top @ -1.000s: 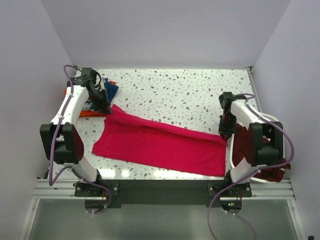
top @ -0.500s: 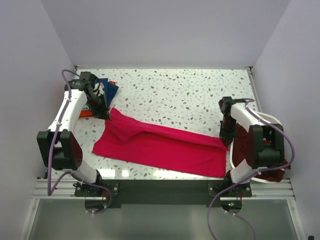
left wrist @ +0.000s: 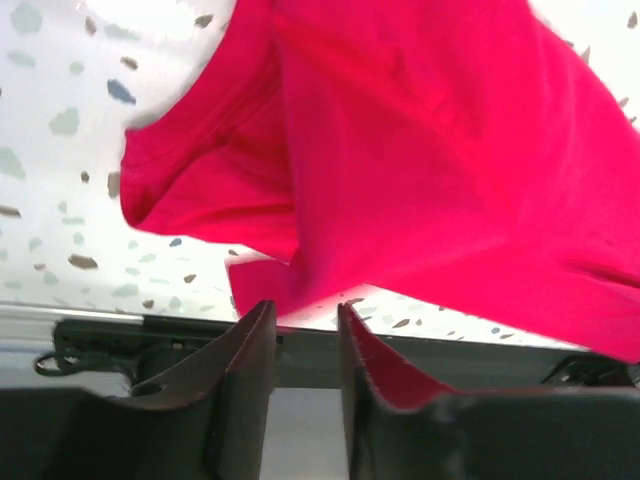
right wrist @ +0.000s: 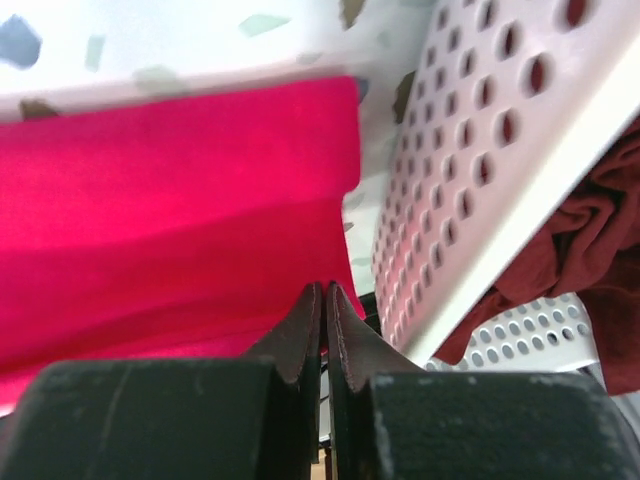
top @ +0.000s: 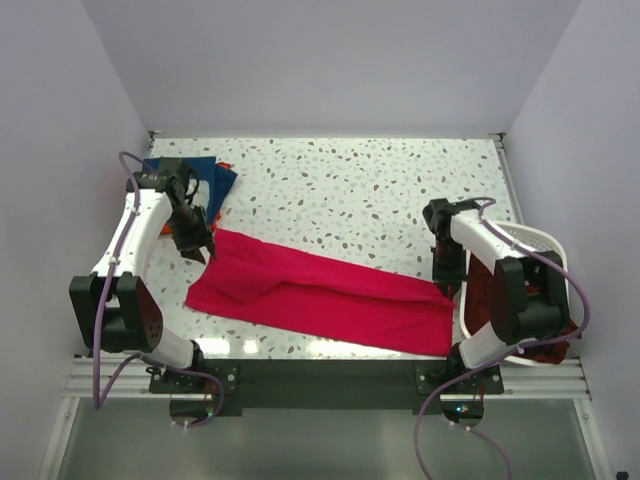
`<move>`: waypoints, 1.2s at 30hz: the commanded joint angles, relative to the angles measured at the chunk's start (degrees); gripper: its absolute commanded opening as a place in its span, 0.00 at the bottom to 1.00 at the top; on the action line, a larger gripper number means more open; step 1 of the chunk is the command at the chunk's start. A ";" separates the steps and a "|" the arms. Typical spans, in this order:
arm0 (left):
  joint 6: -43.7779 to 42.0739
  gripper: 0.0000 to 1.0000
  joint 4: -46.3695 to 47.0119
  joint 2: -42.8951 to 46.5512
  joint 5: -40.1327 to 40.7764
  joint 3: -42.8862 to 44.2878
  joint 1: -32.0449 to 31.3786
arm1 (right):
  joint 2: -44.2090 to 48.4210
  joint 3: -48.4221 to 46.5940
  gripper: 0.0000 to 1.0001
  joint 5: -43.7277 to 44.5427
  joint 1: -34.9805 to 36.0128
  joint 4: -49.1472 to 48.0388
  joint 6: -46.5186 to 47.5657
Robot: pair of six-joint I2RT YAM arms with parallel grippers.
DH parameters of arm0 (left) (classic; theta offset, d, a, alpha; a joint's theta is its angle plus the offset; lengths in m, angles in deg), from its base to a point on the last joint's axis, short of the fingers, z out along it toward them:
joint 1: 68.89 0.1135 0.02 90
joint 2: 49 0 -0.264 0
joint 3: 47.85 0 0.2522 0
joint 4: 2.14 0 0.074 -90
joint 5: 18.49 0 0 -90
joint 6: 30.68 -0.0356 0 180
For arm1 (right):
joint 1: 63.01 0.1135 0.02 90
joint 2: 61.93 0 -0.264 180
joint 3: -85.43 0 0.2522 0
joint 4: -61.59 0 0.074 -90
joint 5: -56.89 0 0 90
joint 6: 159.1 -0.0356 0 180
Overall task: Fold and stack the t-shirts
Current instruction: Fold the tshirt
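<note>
A pink t-shirt [top: 320, 295] lies stretched across the near half of the speckled worktop [top: 360, 190]. It forms a long band from the left arm's side to the near right, with a crease running along its length. At its right end the right gripper [right wrist: 324, 288] has its jaws pressed together on the cloth's far corner, and the wrist view shows pink fabric rising to the fingertips. Just beside that corner stands a white perforated laundry basket [right wrist: 480, 160] at the worktop's right edge, with dark maroon t-shirts [right wrist: 585, 240] heaped inside and spilling over its near side.

At the band's left end the left gripper [left wrist: 305, 310] sits over the far corner of the pink shirt. Its jaws are spread a little, with open space between the fingers and no cloth caught there. In the wrist view a sleeve bunches on the worktop beyond the fingertips. Whether the fingers touch the fabric cannot be told.

Farther back, in the far left corner behind the left arm, a navy t-shirt [top: 205, 175] lies apart from the pink one.
</note>
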 commanded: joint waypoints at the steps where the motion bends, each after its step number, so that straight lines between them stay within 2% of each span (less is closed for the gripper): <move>1: 1.43 0.39 -2.62 3.26 3.13 -0.61 0.56 | 2.32 -0.32 0.06 2.63 4.65 3.48 -2.54; 2: 1.52 0.61 -2.79 3.44 3.57 -0.62 0.57 | 2.41 -0.50 0.13 2.89 5.36 3.83 -2.89; 3: 1.52 0.67 -2.70 3.53 3.84 -0.70 0.48 | 2.32 -0.67 0.32 3.15 5.81 4.27 -3.16; 5: 1.70 0.78 -2.70 3.18 3.67 -0.09 0.56 | 2.41 -1.20 0.50 3.16 6.07 5.06 -3.51; 6: 1.70 0.80 -2.62 2.22 3.40 0.35 0.57 | 2.15 -1.72 0.60 3.24 6.07 5.50 -3.60; 7: 1.70 0.81 -2.18 1.60 3.14 1.66 0.48 | 2.06 -2.08 0.62 3.42 6.16 5.59 -3.43; 14: 3.18 0.79 8.09 -6.13 -2.83 5.97 -0.05 | -1.00 -7.17 0.66 1.14 6.07 2.26 -2.11; 17: 4.86 0.79 12.06 -9.21 -3.45 7.03 -2.94 | -3.38 -9.72 0.66 -2.19 6.25 -0.02 -1.49; 21: 6.62 0.79 17.75 -13.07 -5.91 5.10 -7.77 | -6.11 -12.88 0.66 -10.26 7.56 -3.19 0.88; 24: 7.76 0.79 21.97 -14.74 -8.28 1.68 -8.57 | -9.00 -14.56 0.65 -14.32 9.23 -5.03 2.72; 29: 7.50 0.78 25.86 -19.75 -10.31 -0.62 -8.93 | -14.19 -14.65 0.65 -19.34 11.17 -7.77 4.04; 36: 5.30 0.78 27.09 -27.57 -9.61 3.68 -10.16 | -21.66 -16.05 0.64 -20.57 11.17 -8.91 4.31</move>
